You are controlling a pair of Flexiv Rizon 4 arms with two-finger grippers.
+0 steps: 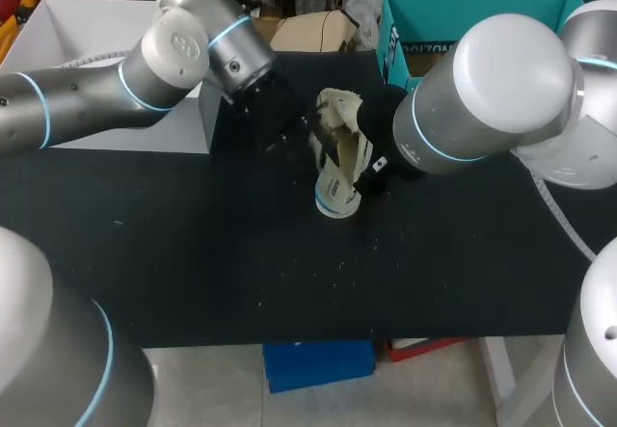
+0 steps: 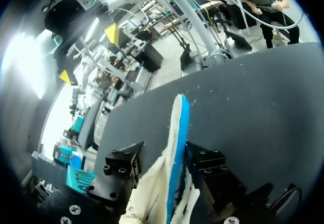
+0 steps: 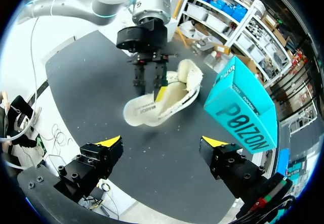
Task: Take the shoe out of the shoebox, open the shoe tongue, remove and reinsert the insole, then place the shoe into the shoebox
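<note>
Teal cardboard shoebox (image 1: 472,8) stands open at the far edge of the table (image 1: 222,263), its interior partly hidden by the right arm (image 1: 492,94). Cream shoe (image 1: 337,172) lies outside it on the black tabletop, near the box. Right wrist view: left gripper (image 3: 150,88) at the shoe's opening. Only the left wrist view shows its fingers clamped on a thin insole (image 2: 178,128), cream face, blue edge. Right gripper (image 3: 162,143) is spread wide, apart from the shoe.
</note>
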